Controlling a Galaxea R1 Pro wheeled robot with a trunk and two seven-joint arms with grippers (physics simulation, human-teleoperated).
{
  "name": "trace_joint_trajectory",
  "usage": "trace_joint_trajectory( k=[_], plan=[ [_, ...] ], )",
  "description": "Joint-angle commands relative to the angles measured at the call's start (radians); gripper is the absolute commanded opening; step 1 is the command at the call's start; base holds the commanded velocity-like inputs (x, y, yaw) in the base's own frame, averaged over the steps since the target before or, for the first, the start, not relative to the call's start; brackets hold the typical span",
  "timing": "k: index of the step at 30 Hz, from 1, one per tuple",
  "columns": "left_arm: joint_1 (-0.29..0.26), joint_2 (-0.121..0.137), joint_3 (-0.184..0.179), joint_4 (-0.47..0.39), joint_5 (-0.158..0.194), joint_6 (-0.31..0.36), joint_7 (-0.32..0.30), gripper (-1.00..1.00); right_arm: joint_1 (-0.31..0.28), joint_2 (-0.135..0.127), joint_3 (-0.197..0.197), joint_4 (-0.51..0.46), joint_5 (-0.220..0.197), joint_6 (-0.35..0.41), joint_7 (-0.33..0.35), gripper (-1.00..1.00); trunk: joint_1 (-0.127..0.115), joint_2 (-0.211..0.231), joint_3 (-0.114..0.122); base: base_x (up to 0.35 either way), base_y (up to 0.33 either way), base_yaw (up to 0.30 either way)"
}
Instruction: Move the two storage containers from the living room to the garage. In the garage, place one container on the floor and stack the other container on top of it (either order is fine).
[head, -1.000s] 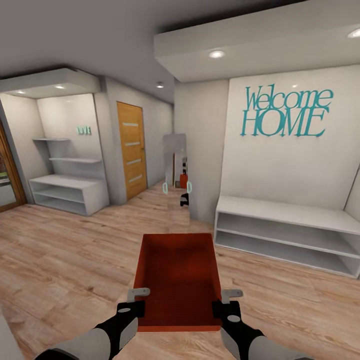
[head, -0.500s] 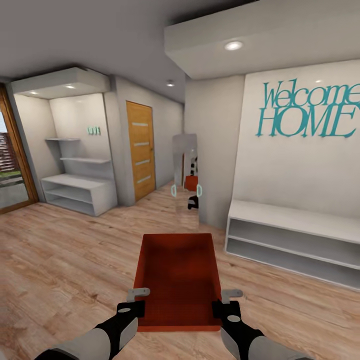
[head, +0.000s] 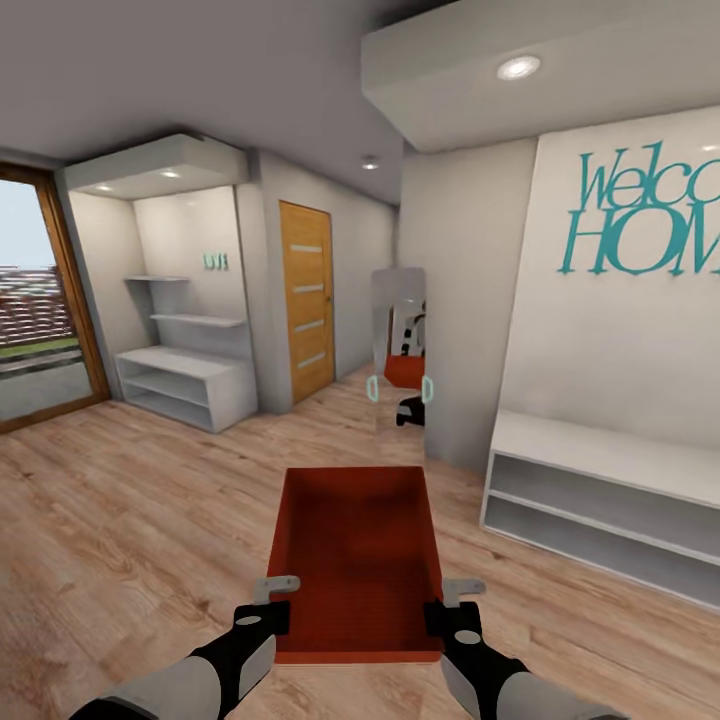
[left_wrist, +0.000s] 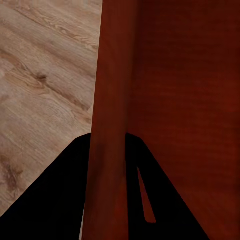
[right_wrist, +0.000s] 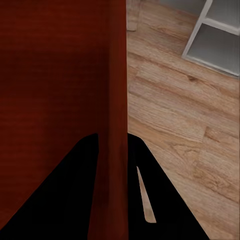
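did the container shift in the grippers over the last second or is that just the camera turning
No. The storage container sits the same against the left gripper and right gripper. Only the background slid right: the orange door and Welcome HOME lettering, so the camera turned.

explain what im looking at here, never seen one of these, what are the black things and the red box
This is a simulated two-armed robot on wheels. The large picture comes from a camera on its head, looking down over both arms. The black things are its hands: the left gripper and the right gripper. Together they carry an open orange-red storage container, each clamped on one side wall. The two small pictures come from cameras near each gripper: each shows dark fingers straddling a container wall, with the wood-plank floor below. Ahead stand a mirror reflecting the robot, a wooden door and white shelves.
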Motion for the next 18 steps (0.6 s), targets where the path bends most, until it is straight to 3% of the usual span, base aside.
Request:
trace_joint_trajectory(
  k=[1,10,18],
  plan=[
    [-0.001,0.026,0.054,0.0,0.001,-0.004,0.008,-1.0,-0.001,0.0,-0.044,-0.001,0.003,0.001,0.005,-1.0,0.001,-0.001,-0.001,0.322,0.0,0.004],
    [-0.001,0.026,0.054,0.0,0.001,-0.004,0.008,-1.0,-0.001,0.0,-0.044,-0.001,0.004,0.001,0.006,-1.0,0.001,-0.001,-0.001,0.322,0.0,0.01],
    [-0.001,0.026,0.054,0.0,0.001,-0.004,0.008,-1.0,0.0,0.0,-0.044,-0.001,0.005,0.001,0.008,-1.0,0.001,-0.001,-0.001,0.322,0.0,0.237]
  ],
)
